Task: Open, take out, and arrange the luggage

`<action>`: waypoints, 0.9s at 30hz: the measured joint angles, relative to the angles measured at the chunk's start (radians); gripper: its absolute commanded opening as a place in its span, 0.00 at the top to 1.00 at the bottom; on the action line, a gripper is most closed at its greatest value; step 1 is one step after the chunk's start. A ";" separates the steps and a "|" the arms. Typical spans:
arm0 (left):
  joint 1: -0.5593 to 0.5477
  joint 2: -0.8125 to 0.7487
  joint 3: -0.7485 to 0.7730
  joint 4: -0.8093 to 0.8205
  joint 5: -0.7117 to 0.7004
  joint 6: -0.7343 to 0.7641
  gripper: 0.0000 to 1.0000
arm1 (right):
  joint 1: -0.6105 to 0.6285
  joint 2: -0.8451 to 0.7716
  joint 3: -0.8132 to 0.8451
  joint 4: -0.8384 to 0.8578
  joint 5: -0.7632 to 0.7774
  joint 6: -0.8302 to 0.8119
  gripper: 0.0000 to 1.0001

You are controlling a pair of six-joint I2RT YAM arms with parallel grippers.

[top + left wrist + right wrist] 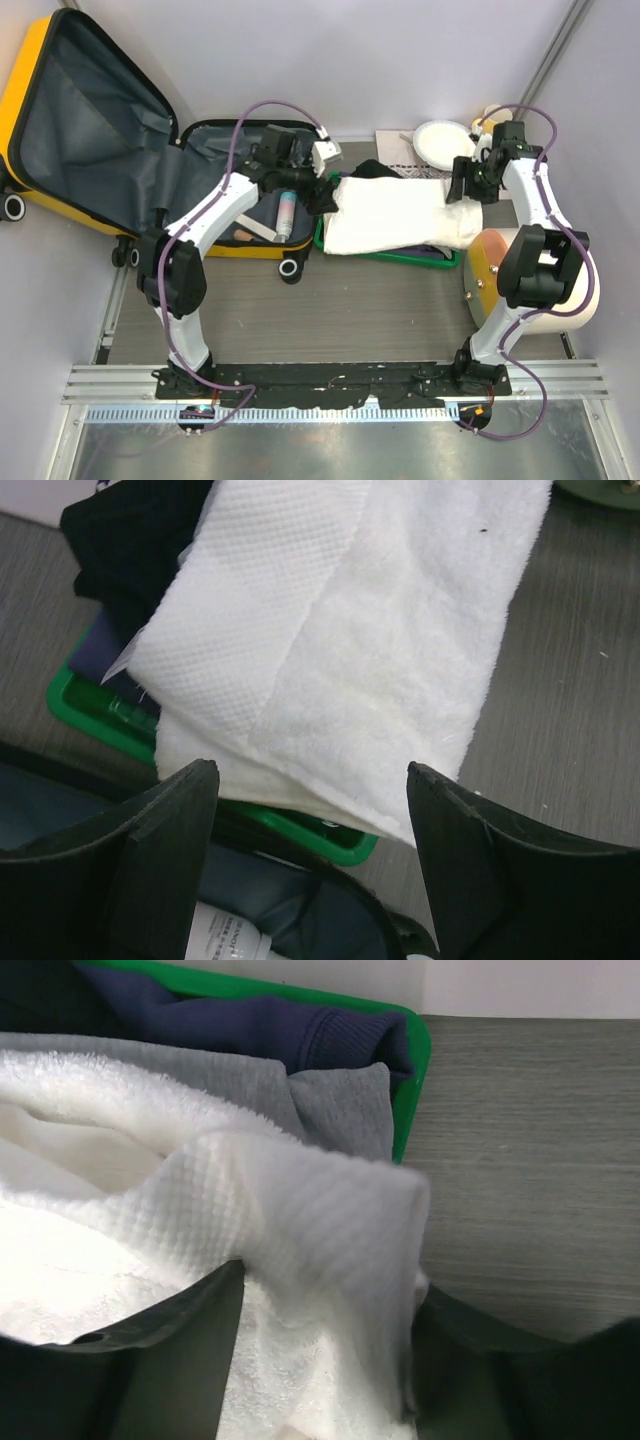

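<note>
One yellow suitcase (130, 160), lid wide open, dark grey lining (80, 110); left fingers (165, 860) spread, right fingers (170, 1370) apart around white towel (390, 215).

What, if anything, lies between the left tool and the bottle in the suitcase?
Nothing visible does. The left tool, open, hangs over the right edge of the suitcase, and the bottle lies uncovered on the lining just below it. The towel is draped over the tray to the right, clear of the bottle.
</note>
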 measured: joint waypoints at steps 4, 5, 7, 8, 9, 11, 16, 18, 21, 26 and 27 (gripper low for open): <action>-0.062 0.021 0.037 -0.009 0.002 0.016 0.20 | 0.010 0.008 0.042 -0.040 0.014 -0.036 0.21; -0.070 0.032 0.047 -0.009 0.002 0.010 0.20 | 0.014 0.009 0.072 -0.056 0.018 -0.049 0.21; -0.072 0.053 0.063 -0.010 0.000 -0.012 0.19 | 0.027 0.009 0.145 -0.080 0.023 -0.074 0.21; -0.066 0.064 0.070 -0.008 0.000 -0.027 0.18 | 0.040 0.008 0.182 -0.085 0.023 -0.088 0.21; -0.057 0.072 0.075 -0.009 -0.001 -0.042 0.18 | 0.053 0.005 0.209 -0.086 0.022 -0.103 0.21; -0.032 0.079 0.080 -0.010 0.000 -0.072 0.18 | 0.096 -0.011 0.237 -0.087 0.025 -0.136 0.21; 0.040 0.079 0.105 -0.012 0.002 -0.127 0.17 | 0.282 -0.066 0.197 -0.132 0.011 -0.214 0.21; 0.064 0.076 0.108 -0.011 0.002 -0.141 0.17 | 0.367 -0.085 0.137 -0.134 0.006 -0.225 0.21; 0.092 0.070 0.105 -0.016 0.002 -0.155 0.17 | 0.460 -0.090 0.037 -0.125 0.007 -0.230 0.20; 0.097 0.037 0.068 -0.019 0.000 -0.165 0.16 | 0.537 -0.013 -0.038 -0.096 0.026 -0.264 0.19; 0.097 0.027 0.059 -0.018 -0.001 -0.165 0.17 | 0.535 0.014 -0.039 -0.087 0.038 -0.278 0.19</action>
